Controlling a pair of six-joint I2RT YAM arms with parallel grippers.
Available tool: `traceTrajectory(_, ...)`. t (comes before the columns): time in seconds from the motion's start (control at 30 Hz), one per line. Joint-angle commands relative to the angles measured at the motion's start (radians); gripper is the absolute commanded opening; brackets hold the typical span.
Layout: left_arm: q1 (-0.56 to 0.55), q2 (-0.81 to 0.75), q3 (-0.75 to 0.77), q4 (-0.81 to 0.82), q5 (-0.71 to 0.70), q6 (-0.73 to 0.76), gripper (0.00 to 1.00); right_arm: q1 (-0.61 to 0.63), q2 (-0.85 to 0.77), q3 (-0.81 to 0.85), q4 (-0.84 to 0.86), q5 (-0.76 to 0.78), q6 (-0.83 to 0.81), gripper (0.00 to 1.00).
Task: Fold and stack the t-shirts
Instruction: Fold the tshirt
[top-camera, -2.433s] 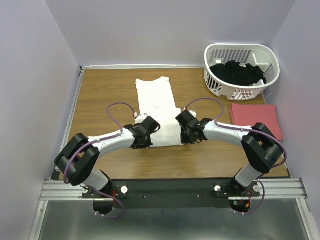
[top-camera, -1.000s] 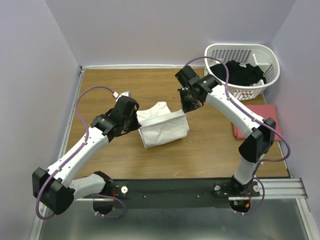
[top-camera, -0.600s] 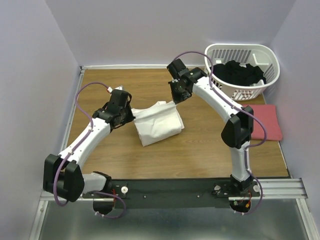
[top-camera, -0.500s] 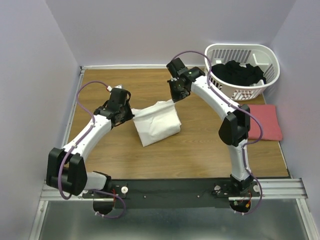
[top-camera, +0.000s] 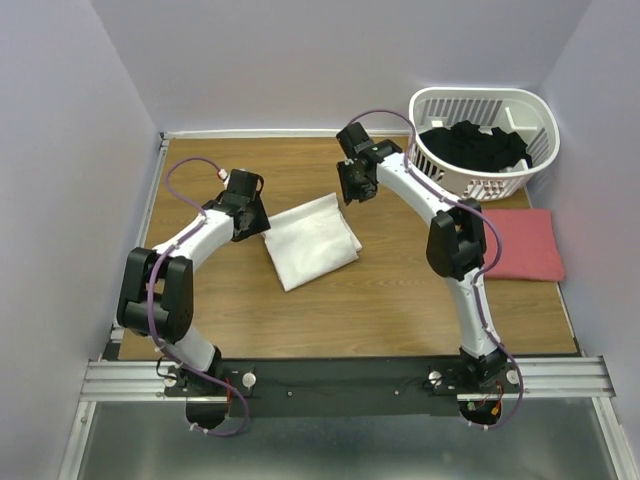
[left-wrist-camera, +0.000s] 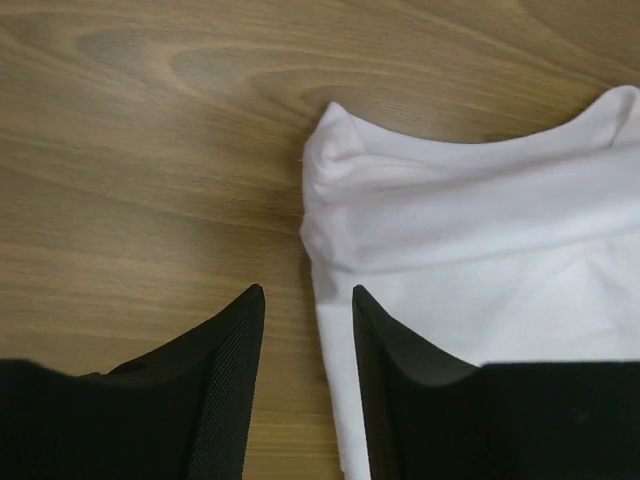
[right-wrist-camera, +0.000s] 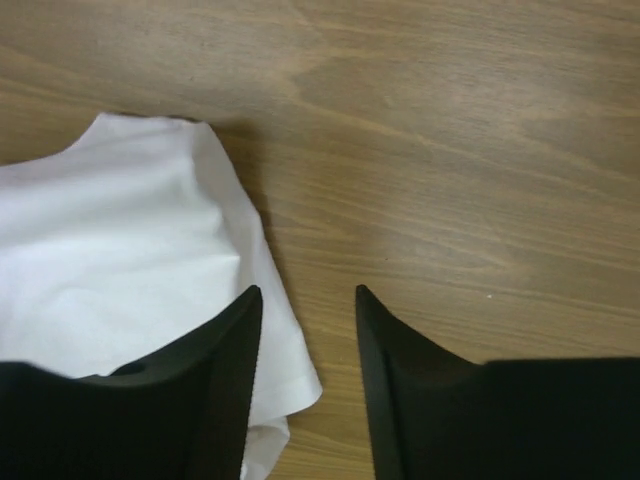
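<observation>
In the middle of the tabletop (top-camera: 400, 300) the white t-shirt (top-camera: 312, 240) now lies as a folded rectangle, turned slightly askew. A second ago both claws were pinching its far corners and dragging the fold across. Now each has let go. The left claw (left-wrist-camera: 305, 300) stands with its fingers apart, bare wood showing between them and the shirt's corner just beside it. The right claw (right-wrist-camera: 305, 300) is parted the same way over the opposite corner, gripping nothing.

By my reading, this fold on the white shirt is finished, though the bundle looks loose and a little puffed at the corners. The red t-shirt (top-camera: 520, 245) lies folded flat at the right edge of the tabletop, well apart from the white one, so stacking is not yet done. The white basket (top-camera: 485, 185) beyond it holds dark clothes (top-camera: 475, 145).

No brand, label or writing can be read on either shirt, the basket or the arms.
</observation>
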Motion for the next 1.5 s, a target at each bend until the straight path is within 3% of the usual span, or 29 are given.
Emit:
traceTrajectory(0.0,0.014,-0.095,0.005,-0.019,-0.113,-0.015,0.6,-0.019,-0.089,-0.044,0.069,0.052,0.015,0.52)
traceTrajectory(0.07,0.014,-0.132,0.004,-0.034,-0.127,-0.029,0.61,-0.019,-0.183,-0.153,0.118,0.041,0.027,0.55)
traceTrajectory(0.17,-0.003,-0.204,-0.027,-0.034,-0.098,-0.042,0.6,-0.02,-0.294,-0.315,0.245,-0.092,0.058,0.55)
traceTrajectory(0.27,-0.04,-0.239,-0.061,0.028,-0.037,-0.048,0.46,-0.023,-0.337,-0.406,0.387,-0.308,0.099,0.54)
traceTrajectory(0.33,-0.046,-0.224,-0.084,0.077,0.04,-0.051,0.37,-0.026,-0.368,-0.498,0.472,-0.448,0.151,0.53)
traceTrajectory(0.53,-0.045,-0.086,-0.067,0.168,0.084,-0.058,0.3,-0.037,-0.462,-0.835,0.922,-0.833,0.349,0.54)
traceTrajectory(0.63,-0.034,0.006,-0.024,0.191,0.075,-0.072,0.27,-0.054,-0.436,-0.949,1.165,-0.898,0.461,0.54)
traceTrajectory(0.67,-0.02,0.053,-0.007,0.191,0.069,-0.087,0.27,-0.08,-0.422,-1.051,1.251,-0.913,0.568,0.54)
traceTrajectory(0.7,-0.012,0.076,0.001,0.205,0.064,-0.088,0.26,-0.098,-0.404,-1.102,1.413,-0.925,0.625,0.54)
traceTrajectory(0.87,0.029,0.245,0.082,0.203,0.084,-0.091,0.24,-0.175,-0.247,-1.349,1.715,-0.925,0.77,0.52)
traceTrajectory(1.07,0.029,0.317,0.185,0.167,0.078,-0.049,0.24,-0.189,-0.322,-1.425,1.735,-0.933,0.738,0.52)
traceTrajectory(1.17,0.028,0.287,0.208,0.145,0.093,-0.032,0.35,-0.186,-0.42,-1.414,1.734,-0.941,0.754,0.53)
traceTrajectory(1.3,0.003,0.105,0.136,0.139,0.118,-0.042,0.52,-0.151,-0.495,-1.355,1.734,-0.962,0.787,0.55)
traceTrajectory(1.37,-0.021,0.023,0.082,0.139,0.118,-0.069,0.52,-0.097,-0.495,-1.307,1.734,-0.964,0.8,0.55)
traceTrajectory(1.47,-0.08,-0.124,-0.051,0.145,0.112,-0.149,0.38,-0.022,-0.453,-1.26,1.74,-0.952,0.83,0.55)
